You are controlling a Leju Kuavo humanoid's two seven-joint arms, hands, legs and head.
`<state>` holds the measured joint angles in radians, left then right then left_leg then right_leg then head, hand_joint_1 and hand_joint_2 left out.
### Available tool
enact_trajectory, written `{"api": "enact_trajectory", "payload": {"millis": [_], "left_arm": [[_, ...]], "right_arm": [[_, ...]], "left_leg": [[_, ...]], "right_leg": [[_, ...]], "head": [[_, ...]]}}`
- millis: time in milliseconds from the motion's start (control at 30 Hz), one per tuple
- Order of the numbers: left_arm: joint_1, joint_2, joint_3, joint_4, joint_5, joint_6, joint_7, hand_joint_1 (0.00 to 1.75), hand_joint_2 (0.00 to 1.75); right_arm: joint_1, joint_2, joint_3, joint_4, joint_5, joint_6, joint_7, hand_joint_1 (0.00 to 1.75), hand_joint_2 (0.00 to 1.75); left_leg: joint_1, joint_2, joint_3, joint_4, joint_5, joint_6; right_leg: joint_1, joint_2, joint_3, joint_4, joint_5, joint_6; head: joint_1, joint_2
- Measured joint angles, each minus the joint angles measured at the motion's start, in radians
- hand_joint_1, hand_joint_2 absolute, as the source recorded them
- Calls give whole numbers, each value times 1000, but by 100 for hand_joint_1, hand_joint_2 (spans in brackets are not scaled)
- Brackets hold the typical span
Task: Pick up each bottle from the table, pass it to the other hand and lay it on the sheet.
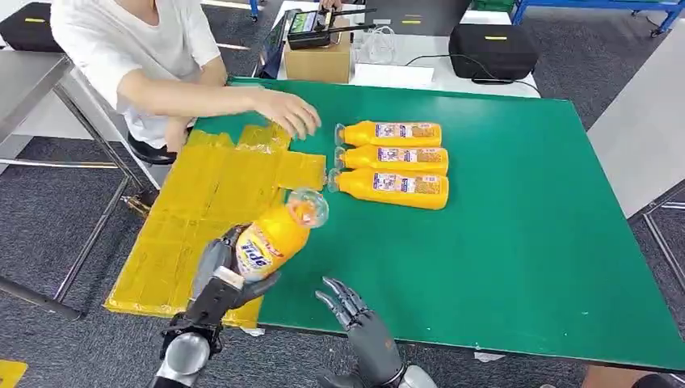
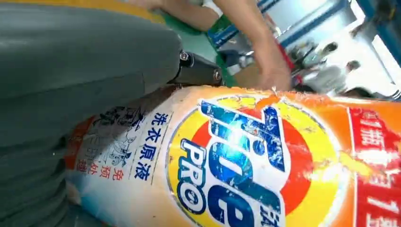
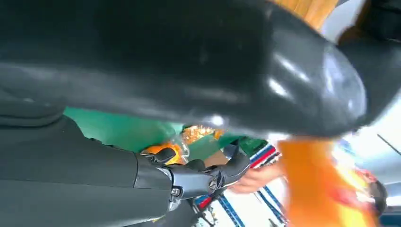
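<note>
My left hand point(image 1: 216, 279) grips an orange detergent bottle point(image 1: 275, 236) by its lower body, tilted with its clear cap toward the table's middle, above the near edge of the yellow sheet point(image 1: 194, 218). In the left wrist view the bottle's label point(image 2: 236, 161) lies against my grey palm point(image 2: 71, 94). My right hand point(image 1: 351, 311) hovers open just right of it, fingers spread, over the green table point(image 1: 525, 242). The right wrist view has its dark fingers point(image 3: 203, 175) near the bottle's cap point(image 3: 182, 142). Three more orange bottles point(image 1: 393, 153) lie side by side further back.
A person in a white shirt reaches a hand point(image 1: 287, 113) over the far end of the sheet, close to the lying bottles. A cardboard box point(image 1: 319, 61) and a black case point(image 1: 493, 50) stand behind the table. A metal table frame point(image 1: 89, 121) stands at the left.
</note>
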<state>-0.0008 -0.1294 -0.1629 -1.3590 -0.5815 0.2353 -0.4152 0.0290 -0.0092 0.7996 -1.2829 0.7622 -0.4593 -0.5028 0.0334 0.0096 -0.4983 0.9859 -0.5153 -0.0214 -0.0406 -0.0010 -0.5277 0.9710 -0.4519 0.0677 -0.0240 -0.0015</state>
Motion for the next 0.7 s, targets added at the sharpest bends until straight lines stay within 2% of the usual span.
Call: {"api": "enact_trajectory", "payload": {"millis": [33,100,233,400,533,600,700], "left_arm": [[-11,12,0,23,-29,8,14,162,175],[-43,38,0,95,-104,25,56,162,175],[-169,108,4,285,-202,7,88,161,175],[-273,146,4,431,-236,-4,104,166,175],[-364,176,3,547,-292,-49,150,157,175],[-412,190,2,611,-319,-56,153,134,175],[-462,214,0,680,-353,-62,156,134,175]], "right_arm": [[0,0,-3,0,-3,2,-6,0,0],[-1,0,-8,0,-11,14,-22,0,0],[-9,0,-16,0,-25,36,-53,0,0],[-12,1,-22,1,-32,40,-64,0,0],[-17,7,-24,10,-60,40,-93,0,0],[-19,14,-24,16,-73,40,-103,0,0],[-19,16,-24,26,-84,40,-111,0,0]], "left_leg": [[0,0,0,0,0,0],[0,0,0,0,0,0],[1,-1,3,0,1,0],[1,-1,6,-1,0,0],[1,-1,11,-1,0,0],[1,0,13,-1,0,0],[1,0,14,-1,1,-1]], "right_leg": [[0,0,0,0,0,0],[0,0,0,0,0,0],[0,0,4,1,0,0],[0,0,7,1,0,0],[0,-1,14,1,0,0],[0,0,14,1,0,0],[1,0,14,1,0,0]], "head": [[1,0],[0,0],[0,0],[1,0],[0,0],[1,0],[0,0]]}}
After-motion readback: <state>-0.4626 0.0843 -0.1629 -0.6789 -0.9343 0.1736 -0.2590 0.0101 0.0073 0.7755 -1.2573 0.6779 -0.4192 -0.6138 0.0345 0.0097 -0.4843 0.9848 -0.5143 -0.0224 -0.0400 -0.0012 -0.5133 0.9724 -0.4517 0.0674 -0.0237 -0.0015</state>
